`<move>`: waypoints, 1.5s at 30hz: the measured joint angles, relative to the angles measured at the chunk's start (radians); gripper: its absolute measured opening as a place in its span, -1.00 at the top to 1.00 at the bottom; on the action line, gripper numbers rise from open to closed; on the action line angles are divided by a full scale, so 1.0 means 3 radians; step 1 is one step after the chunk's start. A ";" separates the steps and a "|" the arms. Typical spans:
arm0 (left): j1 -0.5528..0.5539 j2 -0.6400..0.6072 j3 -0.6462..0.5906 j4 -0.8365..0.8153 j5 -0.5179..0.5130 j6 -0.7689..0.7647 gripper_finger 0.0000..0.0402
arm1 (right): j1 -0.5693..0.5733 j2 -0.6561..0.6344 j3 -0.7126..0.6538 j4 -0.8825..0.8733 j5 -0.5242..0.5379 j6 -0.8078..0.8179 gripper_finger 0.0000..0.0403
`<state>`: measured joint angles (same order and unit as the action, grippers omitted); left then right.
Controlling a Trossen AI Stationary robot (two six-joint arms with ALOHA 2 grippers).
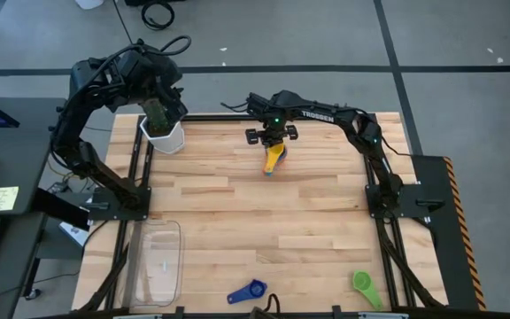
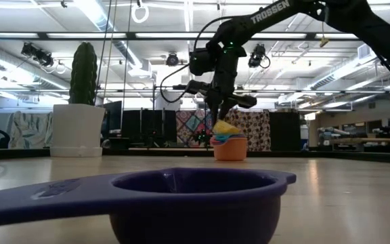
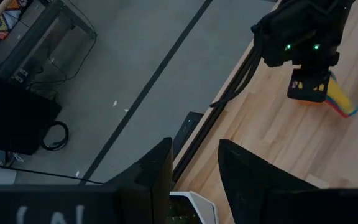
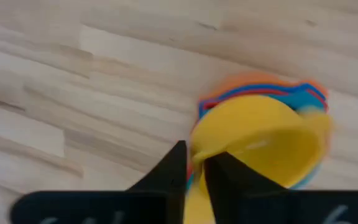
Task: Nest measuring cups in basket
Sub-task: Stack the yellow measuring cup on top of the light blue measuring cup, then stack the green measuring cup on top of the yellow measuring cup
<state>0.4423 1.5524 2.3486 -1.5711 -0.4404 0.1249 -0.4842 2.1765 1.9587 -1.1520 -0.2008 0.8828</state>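
Starting w/ the wooden surface [image 1: 264, 221]: it carries everything, and the layout tells us the job is mid-way. The clear basket [image 1: 159, 263] sits at the near left corner, nothing in it that we can make out, well apart from the stack being built at the far middle. So nesting seems to be done out on the open boards first, prob. because there's more room there than inside the tray; moving the stack to the basket is still to come, we'd judge.

Left arm is parked at the far left corner over the white pot w/ cactus [image 1: 162, 128], out of the way. The left gripper [image 3: 194, 171] has its jaws part open w/ a clear gap, holding nothing.

Right gripper [image 1: 271, 137] hangs over the stack of cups [image 2: 229, 144]: orange at the bottom, blue inside it, yellow cup [image 4: 260, 146] on top, tilted, not fully seated. Its handle runs up between the right jaws. They stand narrow, just a slim gap; we can't tell for sure if they grip the handle or have just let go. Approx. touching, at least.

Loose cups wait along the near edge: dark blue cup [image 1: 246, 291] near the middle (it fills the low view's foreground), green cup [image 1: 365, 287] toward the right. Both well apart from the stack and not yet nested.
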 joint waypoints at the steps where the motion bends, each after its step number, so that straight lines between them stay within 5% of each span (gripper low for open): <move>1: 0.0000 -0.0001 0.0000 0.0000 0.0000 0.0000 0.33 | 0.0007 0.0000 0.0000 0.0052 0.0000 -0.0016 0.64; 14: 0.0000 -0.0001 0.0000 0.0000 -0.0001 0.0007 0.33 | 0.0035 0.0000 0.0000 0.0154 -0.0097 -0.0064 0.48; 30: 0.0000 -0.0001 0.0000 0.0000 0.0000 0.0006 0.33 | 0.0056 -0.0003 0.0032 -0.0284 0.0279 0.0033 0.86; 45: 0.0000 -0.0001 0.0000 0.0000 0.0006 -0.0014 0.33 | 0.0714 -0.0634 0.1329 -0.1150 0.0788 -0.1142 0.95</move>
<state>0.4423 1.5520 2.3486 -1.5711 -0.4385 0.1207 -0.2700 1.9863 2.3573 -1.4970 0.0357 0.5401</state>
